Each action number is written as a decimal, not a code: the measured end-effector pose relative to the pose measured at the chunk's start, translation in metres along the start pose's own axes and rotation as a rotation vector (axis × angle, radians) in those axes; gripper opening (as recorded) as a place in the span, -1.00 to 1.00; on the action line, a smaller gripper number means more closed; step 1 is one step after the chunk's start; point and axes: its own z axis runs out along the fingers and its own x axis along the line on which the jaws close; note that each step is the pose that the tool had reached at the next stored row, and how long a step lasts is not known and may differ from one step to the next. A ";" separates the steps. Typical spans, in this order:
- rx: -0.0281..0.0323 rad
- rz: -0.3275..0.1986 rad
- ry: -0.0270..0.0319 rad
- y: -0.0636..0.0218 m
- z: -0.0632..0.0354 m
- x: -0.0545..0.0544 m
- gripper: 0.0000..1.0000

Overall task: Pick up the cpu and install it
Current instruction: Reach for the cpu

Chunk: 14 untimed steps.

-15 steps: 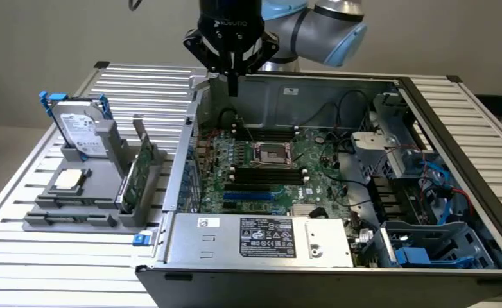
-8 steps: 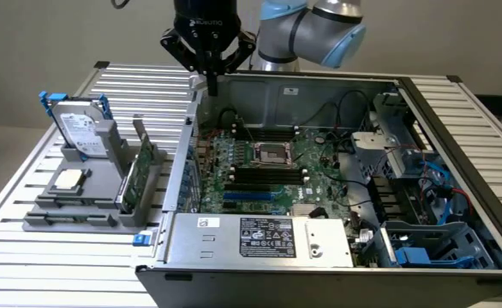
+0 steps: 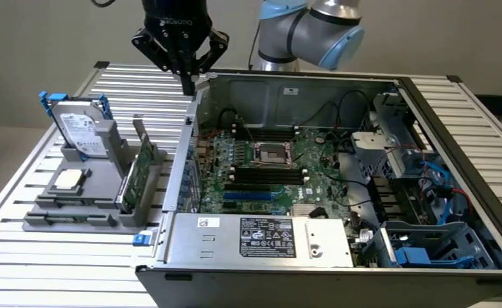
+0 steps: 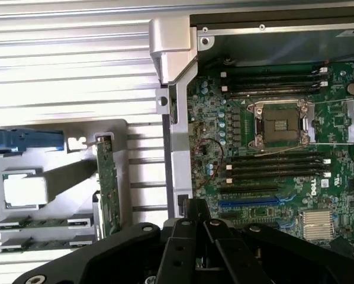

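Two black fingers point(image 3: 187, 80) are pressing tip to tip, fully closed and gripping nothing. They are pointing straight down from the pale blue and grey jointed robot arm point(image 3: 324, 29). They are hanging close over the side wall of the open grey metal computer case point(image 3: 456, 160), by the case corner nearest the table's far edge.

Inside the case, the green motherboard point(image 3: 260, 186) is lying flat. Its square metal-framed processor socket point(image 3: 274, 154) is showing a bare dark contact field, with black memory slots running along both sides of it. A silver power supply box with a white label point(image 3: 260, 239) is sitting at the end of the case nearest the table's near edge.

Beside the case, toward the edge of the ribbed aluminium table point(image 3: 28, 269) on the exterior view's left, a grey plastic holder rack point(image 3: 71, 219) is carrying five parts. The small flat square cpu with a silvery-grey top and tan rim point(image 3: 69, 181) is lying flat in a recess of this rack, well apart from the fingers. A long green circuit card point(image 3: 140, 170) is standing on edge in the slot nearest the case. A silver hard drive with a white label and blue bracket point(image 3: 79, 131) is leaning upright at the rack's far end.
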 end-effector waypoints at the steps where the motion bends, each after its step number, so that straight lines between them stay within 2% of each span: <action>1: 0.0004 0.000 0.0056 -0.0003 0.0002 0.004 -0.79; 9: 0.0042 0.003 0.0576 -0.0028 0.0021 0.037 -0.79; 10: 0.0044 0.003 0.0604 -0.0031 0.0027 0.042 -0.79; 14: 0.0049 0.003 0.0608 -0.0046 0.0068 0.060 -0.79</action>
